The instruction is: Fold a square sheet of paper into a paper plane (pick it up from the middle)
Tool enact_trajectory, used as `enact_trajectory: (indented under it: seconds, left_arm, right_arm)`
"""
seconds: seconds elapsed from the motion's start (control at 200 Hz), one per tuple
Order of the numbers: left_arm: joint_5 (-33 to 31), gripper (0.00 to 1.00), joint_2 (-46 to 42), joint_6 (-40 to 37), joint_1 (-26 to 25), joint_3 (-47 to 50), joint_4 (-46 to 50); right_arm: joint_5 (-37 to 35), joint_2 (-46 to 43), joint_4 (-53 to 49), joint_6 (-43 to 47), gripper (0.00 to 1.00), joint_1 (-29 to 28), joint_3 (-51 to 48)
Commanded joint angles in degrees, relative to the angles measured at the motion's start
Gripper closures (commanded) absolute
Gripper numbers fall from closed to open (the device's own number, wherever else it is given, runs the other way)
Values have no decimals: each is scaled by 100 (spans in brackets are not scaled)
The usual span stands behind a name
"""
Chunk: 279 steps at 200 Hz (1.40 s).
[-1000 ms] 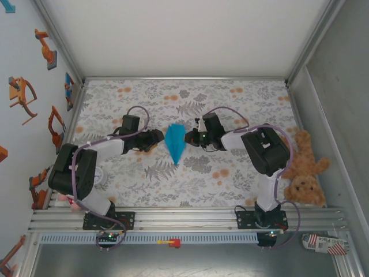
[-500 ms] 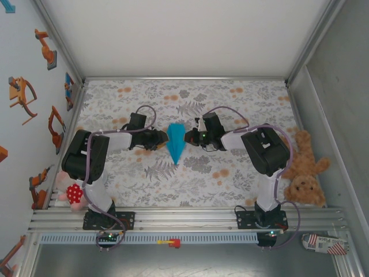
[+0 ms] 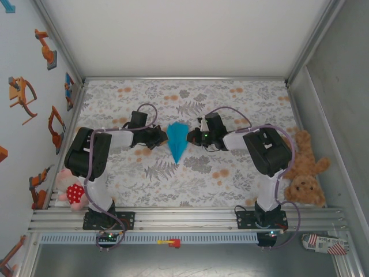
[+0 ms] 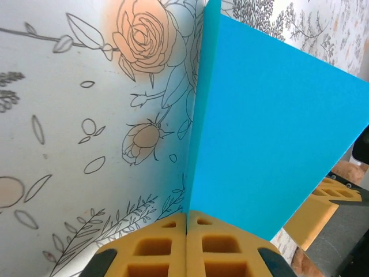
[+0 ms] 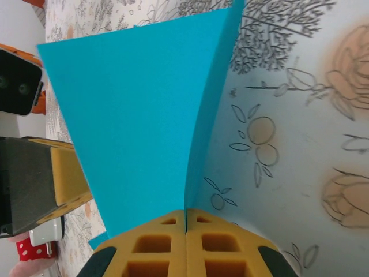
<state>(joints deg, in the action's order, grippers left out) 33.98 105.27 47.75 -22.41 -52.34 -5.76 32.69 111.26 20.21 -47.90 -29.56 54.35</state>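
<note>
The square sheet of paper stands folded as a narrow turquoise paper plane (image 3: 177,140) on the floral tablecloth, sharp point toward the arms. My left gripper (image 3: 163,137) is shut on its left edge and my right gripper (image 3: 192,137) is shut on its right edge. In the left wrist view the yellow pads (image 4: 155,248) of the left gripper (image 4: 187,216) meet on a raised flap of the paper plane (image 4: 271,138). In the right wrist view the right gripper (image 5: 185,212) pinches the other flap of the paper plane (image 5: 132,109) the same way, and the left gripper's yellow finger (image 5: 66,176) shows behind it.
A brown teddy bear (image 3: 304,173) lies at the table's right edge. A pink and red soft toy (image 3: 69,191) sits by the left arm's base. Metal frame walls close the table on the left, back and right. A small printed packet (image 3: 326,243) lies at the near right.
My left gripper has moved in toward the plane and shut on its left flap; the left arm's elbow swung up, uncovering the pink toy. The right gripper stayed shut on the right flap.
</note>
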Motion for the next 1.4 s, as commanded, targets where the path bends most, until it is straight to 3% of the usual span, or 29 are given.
enact_trajectory:
  seconds: [0.0, 0.175, 0.406, 0.641, 0.741, 1.062, 1.392]
  left_arm:
    - [-353, 98, -425, -201, 26, 72, 252]
    - [-624, 98, -583, -232, 8, 182, 324]
    - [-490, 97, -273, -126, -52, 211, 86]
    - [-431, 97, -198, -111, -100, 185, 63]
    - [-441, 97, -210, -92, -114, 195, 65]
    - [-471, 97, -258, -37, -136, 216, 78]
    - [-453, 97, -276, -73, -140, 180, 145]
  right_arm:
    - [-271, -311, -221, 231, 100, 47, -57]
    - [-430, -327, -294, 243, 100, 55, -110]
    - [-330, -175, -362, 202, 100, 56, -32]
    - [-767, -743, -1205, 634, 63, 23, 118]
    - [-1325, -1107, -1836, 945, 54, -119, 244]
    - [-2662, -903, -3073, 1196, 52, -1326, 995]
    - [-2519, -208, -3198, 1180, 49, -1689, 1604]
